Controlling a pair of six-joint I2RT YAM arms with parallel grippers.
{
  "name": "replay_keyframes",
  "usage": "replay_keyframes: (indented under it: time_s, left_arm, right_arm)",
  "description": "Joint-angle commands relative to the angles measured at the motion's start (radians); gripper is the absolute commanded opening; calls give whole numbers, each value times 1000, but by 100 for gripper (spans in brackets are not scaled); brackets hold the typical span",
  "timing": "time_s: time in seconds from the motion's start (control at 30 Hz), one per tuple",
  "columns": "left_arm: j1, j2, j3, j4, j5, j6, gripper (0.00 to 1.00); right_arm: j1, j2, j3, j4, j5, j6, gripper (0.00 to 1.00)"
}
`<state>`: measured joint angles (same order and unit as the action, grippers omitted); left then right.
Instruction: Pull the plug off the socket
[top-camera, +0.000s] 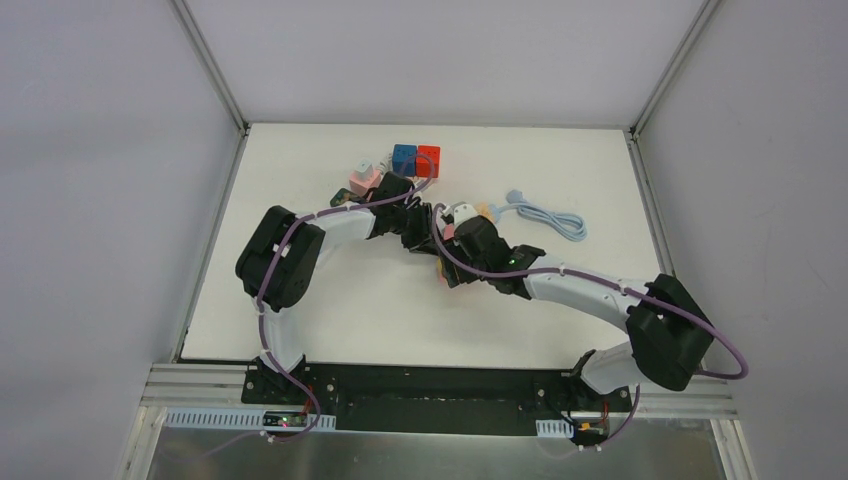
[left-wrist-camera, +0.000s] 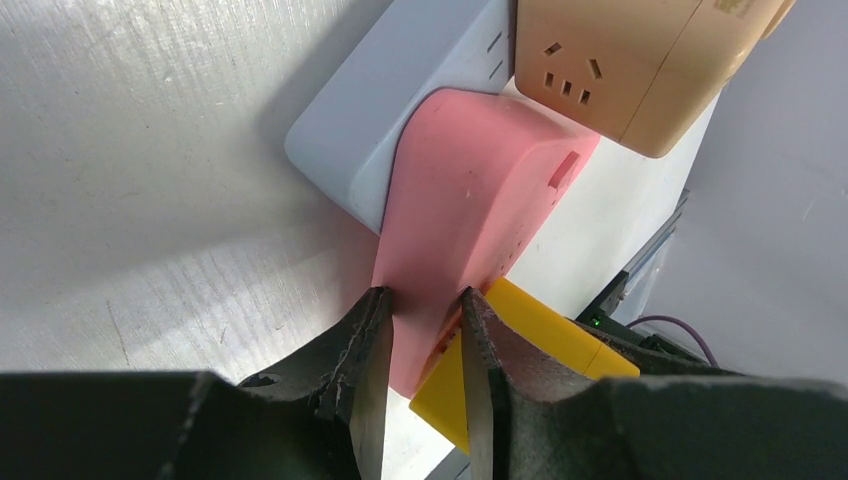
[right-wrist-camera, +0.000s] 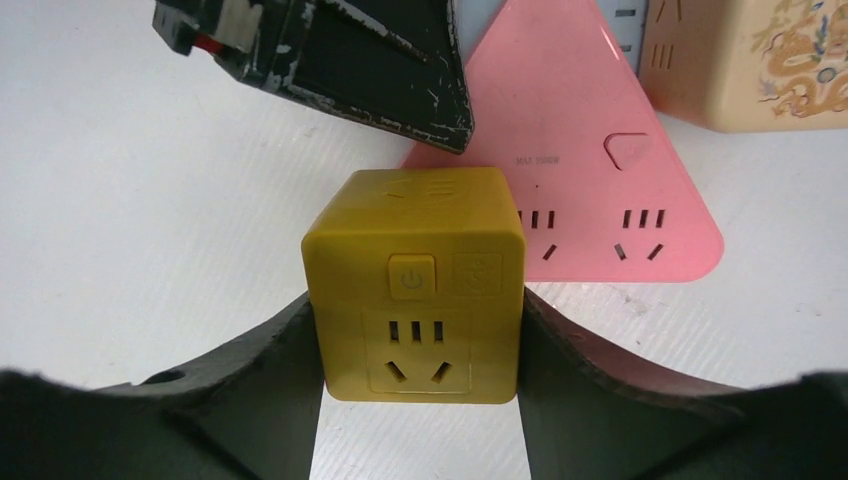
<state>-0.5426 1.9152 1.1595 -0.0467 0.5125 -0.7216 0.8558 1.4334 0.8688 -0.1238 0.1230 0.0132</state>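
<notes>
The right end effector (right-wrist-camera: 418, 345) is clamped on the yellow cube plug (right-wrist-camera: 412, 250), which is seated against the pink socket (right-wrist-camera: 590, 160) directly ahead, mid bench (top-camera: 400, 310). The left end effector (left-wrist-camera: 422, 310) pinches the socket's corner. Judged withdrawal axis: back toward the right wrist.

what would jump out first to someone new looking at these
In the middle of the table, the right gripper clamps a yellow cube socket while the left gripper pinches the pink triangular adapter just beyond it. A blue cube and a red cube sit near its far edge.

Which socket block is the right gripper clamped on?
The yellow cube, squeezed by the right gripper. The pink triangle sits in the left gripper instead; the beige block is held by neither.
</notes>
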Motion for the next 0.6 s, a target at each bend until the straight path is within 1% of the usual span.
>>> replay_keyframes:
  time_s: [0.0, 0.07, 0.13, 0.23, 0.33, 0.37, 0.57]
  left_arm:
    - [-21, 102, -51, -190, -208, 40, 19]
    - [-23, 103, -53, -196, -212, 41, 19]
    - [-26, 104, -57, -194, -208, 39, 18]
    - [-28, 106, -62, -193, -204, 40, 18]
    - [-28, 108, -62, -193, -199, 43, 18]
    - [-28, 108, -60, -193, -199, 45, 18]
    - [-28, 117, -55, -195, -195, 45, 18]
  right_arm:
    - [87, -37, 20, 206, 128, -57, 0]
    - [92, -57, 12, 229, 157, -86, 0]
    - [88, -85, 12, 234, 147, -105, 0]
    - [32, -119, 25, 220, -4, -77, 0]
    - [-30, -125, 43, 191, -184, -5, 0]
    - [-44, -122, 43, 187, -213, 21, 0]
    - [-49, -66, 18, 195, -150, 53, 0]
